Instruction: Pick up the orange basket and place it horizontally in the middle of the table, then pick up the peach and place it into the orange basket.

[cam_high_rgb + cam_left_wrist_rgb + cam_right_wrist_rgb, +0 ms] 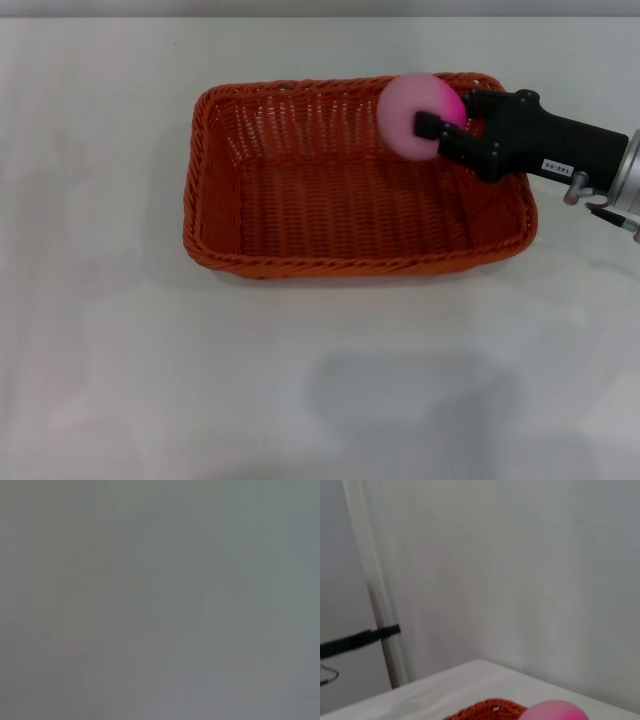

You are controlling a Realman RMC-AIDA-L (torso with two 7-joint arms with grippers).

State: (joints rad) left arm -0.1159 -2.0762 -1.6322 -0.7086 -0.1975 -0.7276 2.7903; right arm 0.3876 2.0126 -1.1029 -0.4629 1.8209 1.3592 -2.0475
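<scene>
The right tool (437,132) is opening on the peach (418,115), its black fingers (432,124) touching the fruit from the side while the arm reaches in from the robot's right, across the basket's far right corner. The grasp looks deliberate: a sideways pinch on a round, smooth fruit leaves its underside free, so it can be lowered straight onto the weave and let go without the fingers fouling the basket floor. The peach hangs above the far right part of the orange basket (350,200), inside the line of the braided rim and clear of the bottom as far as the head view tells; in the right wrist view the top of the fruit (555,711) and a bit of the orange rim (490,709) show. The basket lies with its long side across the white bench (120,380), roughly in the middle, which suggests the first half of the task is done and the drop is the step in hand. The main risk seems to be releasing too near the rim, where the fruit could roll against the slanted wall. The left tool is in view at the left edge of the right wrist view.
</scene>
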